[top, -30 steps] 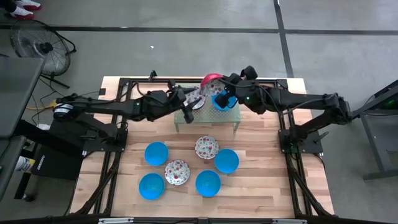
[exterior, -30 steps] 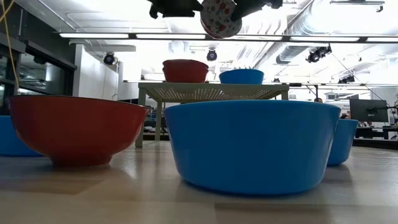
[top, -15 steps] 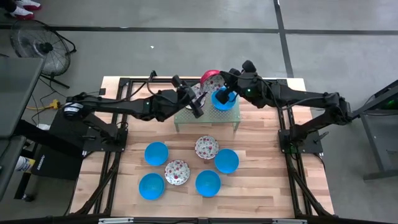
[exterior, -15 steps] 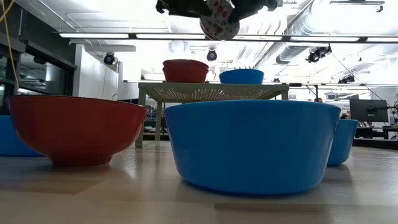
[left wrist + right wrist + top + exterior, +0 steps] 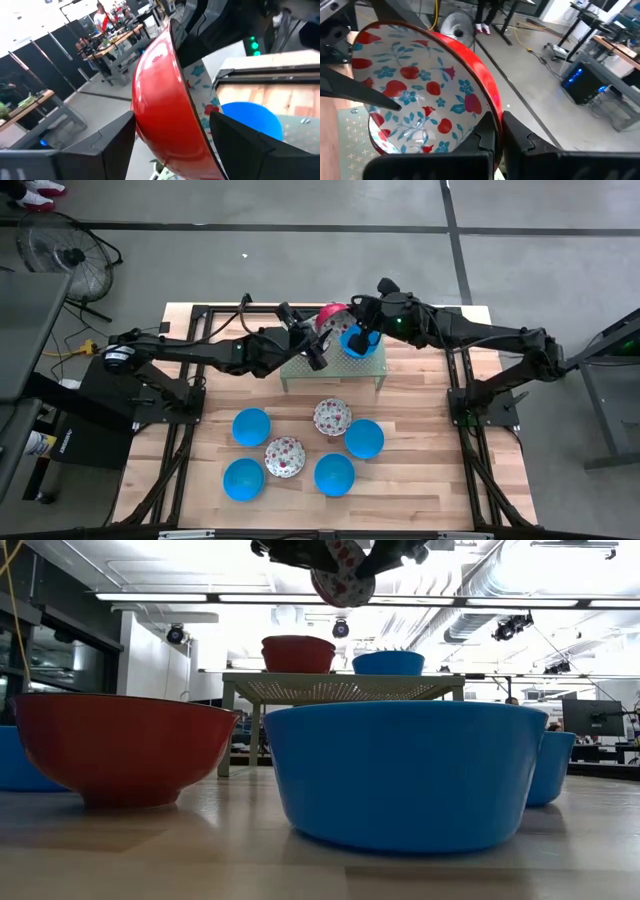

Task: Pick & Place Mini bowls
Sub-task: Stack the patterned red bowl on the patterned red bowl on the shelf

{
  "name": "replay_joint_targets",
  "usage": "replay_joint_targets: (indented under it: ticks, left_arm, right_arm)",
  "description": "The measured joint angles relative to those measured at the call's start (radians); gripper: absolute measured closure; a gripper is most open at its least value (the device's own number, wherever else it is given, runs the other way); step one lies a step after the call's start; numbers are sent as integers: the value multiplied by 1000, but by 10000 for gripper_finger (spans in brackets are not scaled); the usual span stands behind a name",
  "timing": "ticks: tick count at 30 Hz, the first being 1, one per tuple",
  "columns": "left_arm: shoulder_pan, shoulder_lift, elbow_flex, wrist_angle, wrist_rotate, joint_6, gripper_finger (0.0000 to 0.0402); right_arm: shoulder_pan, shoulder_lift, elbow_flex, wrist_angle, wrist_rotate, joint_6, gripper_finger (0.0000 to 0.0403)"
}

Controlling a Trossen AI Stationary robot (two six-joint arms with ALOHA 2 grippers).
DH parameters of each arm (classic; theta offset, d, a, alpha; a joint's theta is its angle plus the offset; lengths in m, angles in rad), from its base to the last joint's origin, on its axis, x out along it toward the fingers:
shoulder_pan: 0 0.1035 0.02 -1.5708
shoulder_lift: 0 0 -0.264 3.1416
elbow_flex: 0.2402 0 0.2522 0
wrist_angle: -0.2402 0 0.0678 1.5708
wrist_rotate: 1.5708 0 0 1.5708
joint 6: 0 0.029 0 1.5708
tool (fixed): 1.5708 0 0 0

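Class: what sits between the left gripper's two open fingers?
The red-backed floral bowl, pinched on its rim by the right gripper, sits between the left gripper fingers; left wrist view.

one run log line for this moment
right claw: shut on red-backed floral mini bowl rim | left claw: open around that bowl | above green perforated stand | handover

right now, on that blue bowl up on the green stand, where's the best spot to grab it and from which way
Grip the blue bowl by its rim, one finger inside and one outside, coming straight down. It sits upright and open on the green stand, so the thin wall is the only edge to pinch. The right gripper already pinches the floral bowl by its rim that way.
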Motion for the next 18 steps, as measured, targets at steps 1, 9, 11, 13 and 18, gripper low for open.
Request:
replay_joint_targets:
  ticks: [1, 9, 11, 13, 18]
  left_arm:
    - [3, 0, 1, -11, -2, -6, 158]
    - [23, 0, 1, -34, -34, -59, 186]
    - [23, 0, 1, -33, -66, -64, 208]
    - [24, 0, 2, -32, -88, -69, 234]
    - [27, 0, 2, -29, -157, -76, 302]
  right_arm:
    - [-3, 1, 0, 0, -13, -2, 402]
    - [-4, 2, 0, 1, -51, -13, 401]
    - [-4, 2, 0, 6, -51, -18, 400]
    - [-4, 2, 0, 6, -51, -21, 396]
    - [-2, 2, 0, 6, -62, -20, 381]
